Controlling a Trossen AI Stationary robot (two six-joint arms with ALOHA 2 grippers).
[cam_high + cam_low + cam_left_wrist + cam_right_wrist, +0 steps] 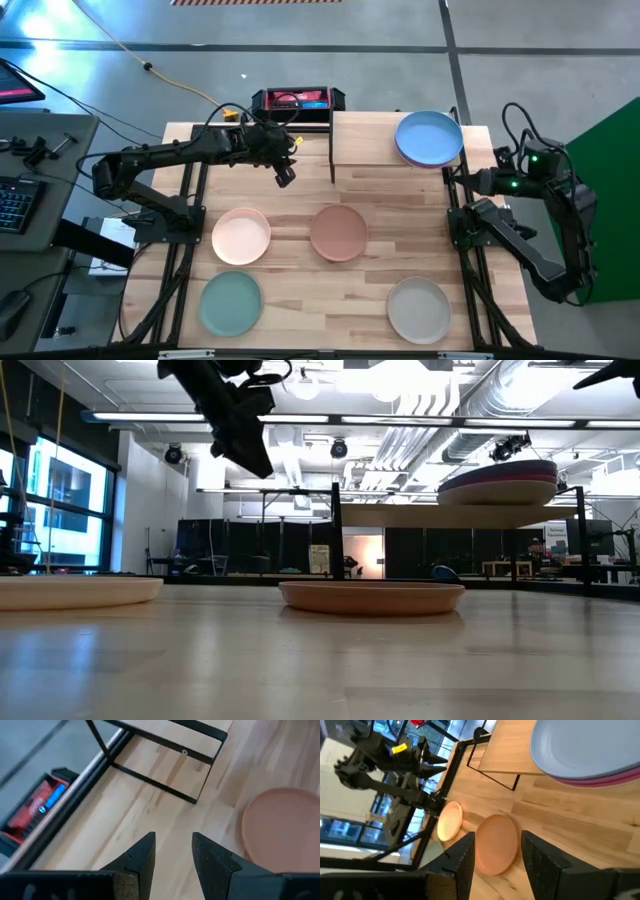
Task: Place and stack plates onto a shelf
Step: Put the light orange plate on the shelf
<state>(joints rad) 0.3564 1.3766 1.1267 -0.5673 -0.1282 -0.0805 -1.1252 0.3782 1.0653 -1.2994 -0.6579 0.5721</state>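
The shelf (375, 150) stands at the table's far side and carries a stack of plates at its right end, blue plate (429, 137) on top, pink and purple rims (600, 780) beneath. Four plates lie flat on the table: peach (241, 236), terracotta (338, 232), mint green (230, 303) and beige (418, 309). My left gripper (285, 176) hangs open above the table, left of the shelf and beyond the peach plate, with nothing between its fingers (173, 852). My right gripper (497, 855) is open at the table's right edge near the stack, pointing toward the terracotta plate (495, 845).
A black and red box (297, 100) sits just past the table's far edge, behind the shelf's left end. The shelf's thin black legs (150, 767) stand close ahead of my left gripper. Bare wood lies between the four plates.
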